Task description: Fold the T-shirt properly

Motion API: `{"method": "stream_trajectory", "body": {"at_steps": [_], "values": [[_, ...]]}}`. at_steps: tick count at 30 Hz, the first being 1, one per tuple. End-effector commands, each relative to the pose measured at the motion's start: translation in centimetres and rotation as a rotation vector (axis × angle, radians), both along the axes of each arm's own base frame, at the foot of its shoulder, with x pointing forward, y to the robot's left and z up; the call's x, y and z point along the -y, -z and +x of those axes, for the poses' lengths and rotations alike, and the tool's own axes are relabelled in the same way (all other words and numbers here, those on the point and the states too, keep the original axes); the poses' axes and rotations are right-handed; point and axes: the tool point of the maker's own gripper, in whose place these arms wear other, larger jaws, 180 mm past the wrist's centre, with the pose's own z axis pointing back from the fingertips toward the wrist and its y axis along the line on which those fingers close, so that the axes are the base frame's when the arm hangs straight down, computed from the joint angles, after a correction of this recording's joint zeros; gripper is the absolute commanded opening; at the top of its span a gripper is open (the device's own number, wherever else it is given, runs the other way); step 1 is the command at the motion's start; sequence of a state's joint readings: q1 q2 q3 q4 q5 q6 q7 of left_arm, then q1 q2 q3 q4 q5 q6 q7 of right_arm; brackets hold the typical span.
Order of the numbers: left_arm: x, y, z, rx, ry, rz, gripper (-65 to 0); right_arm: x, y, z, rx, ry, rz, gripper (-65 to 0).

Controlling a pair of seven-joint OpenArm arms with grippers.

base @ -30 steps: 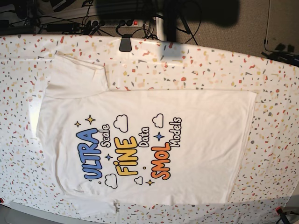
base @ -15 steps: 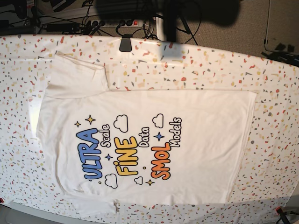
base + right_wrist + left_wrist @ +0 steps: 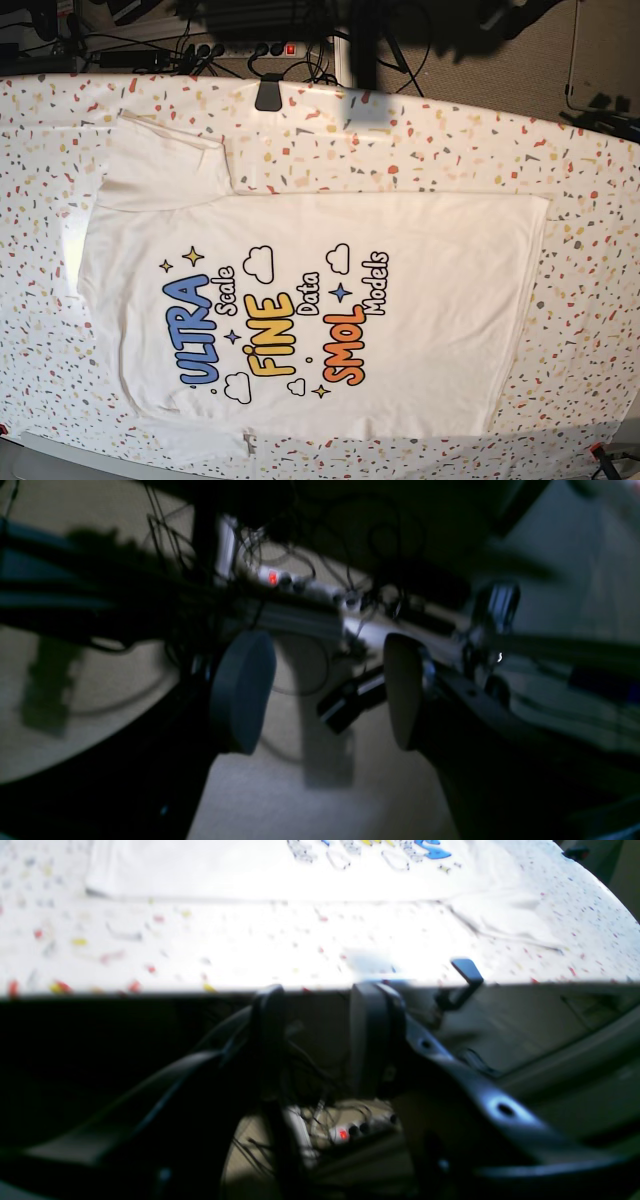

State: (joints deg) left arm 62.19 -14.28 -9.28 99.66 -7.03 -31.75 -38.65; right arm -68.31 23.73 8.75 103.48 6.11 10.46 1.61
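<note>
A speckled table cover (image 3: 470, 140) fills the room's centre, and on it a white T-shirt (image 3: 420, 290) lies flat and print-side up, collar toward the base view's left and hem toward its right, one sleeve (image 3: 165, 165) spread toward the far edge. Not a single fold has been made. Both arms hang back beyond that far edge, over the cables and a power strip (image 3: 345, 1132) on the floor. The left gripper (image 3: 320, 1035) stands partly open and empty, short of the table edge; the right gripper (image 3: 325, 695) is parted wider, also empty, with only floor between its round pads (image 3: 242, 697). The likely hazards: a pinch that catches the cover along with the cotton, or uneven lifts that skew the fold
</note>
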Motion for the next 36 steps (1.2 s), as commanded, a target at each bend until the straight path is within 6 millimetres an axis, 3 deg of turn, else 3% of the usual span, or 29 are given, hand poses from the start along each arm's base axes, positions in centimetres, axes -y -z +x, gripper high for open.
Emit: {"method": "stream_trajectory", "body": {"at_steps": [1, 9, 18, 23, 29, 36], "values": [[0.0, -1.2, 0.1, 0.036, -0.006, -0.023, -43.5, -0.2, -0.9, 0.6, 0.029, -0.014, 0.007, -27.5], [0.1, -1.8, 1.9, 0.102, 0.002, -0.032, -43.5, -2.3, -4.9, 7.6, 0.264, -0.072, 0.025, -27.5], [3.3, -2.2, 4.9, 0.251, 0.254, 0.188, -43.5, -0.2, -7.5, 13.7, 0.482, -0.211, -0.293, -27.5], [3.7, -3.4, 7.2, 0.347, 0.429, 0.433, -43.5, 1.3, -8.7, 14.7, 0.518, -0.349, -0.562, -27.5], [1.6, -3.6, 12.1, 0.352, 0.48, 0.709, -42.8, 2.9, -8.9, 15.0, 0.471, -0.472, -0.768, -27.5], [0.5, -5.1, 15.8, 0.414, 0.456, 0.806, -27.2, 3.4, -9.1, 15.2, 0.466, -0.463, -0.804, -27.5]]}}
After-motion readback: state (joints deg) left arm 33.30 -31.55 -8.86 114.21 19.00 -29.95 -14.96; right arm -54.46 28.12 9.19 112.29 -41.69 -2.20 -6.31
